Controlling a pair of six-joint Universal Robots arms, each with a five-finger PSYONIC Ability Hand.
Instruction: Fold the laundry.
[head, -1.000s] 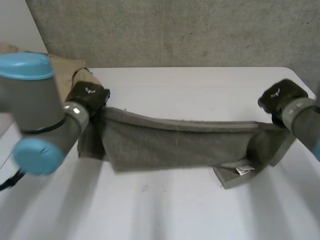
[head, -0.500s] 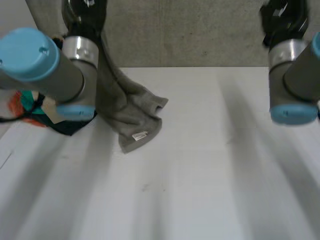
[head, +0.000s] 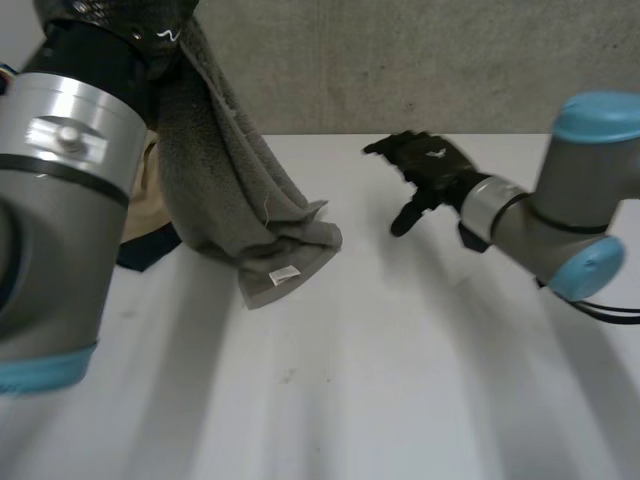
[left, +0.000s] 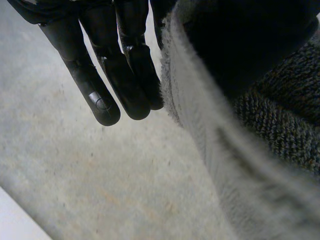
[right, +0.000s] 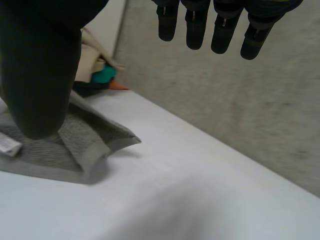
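Grey terry towel (head: 235, 200) hangs bunched, pinched by the left hand (left: 110, 75); the right hand (head: 432, 165) is spread, empty.

White table (head: 400, 380) lies under the right hand (head: 430, 170) and runs past its fingertips to a rough grey wall (head: 400, 60). The same wall is the backdrop behind the left hand (left: 102, 75). Cloth heap (right: 95, 60) sits past the right hand's thumb, where table meets wall: beige piece (right: 92, 50) on top, teal bit (right: 103, 76) and orange bit (right: 118, 86) poking out, dark piece (head: 145, 250) underneath.
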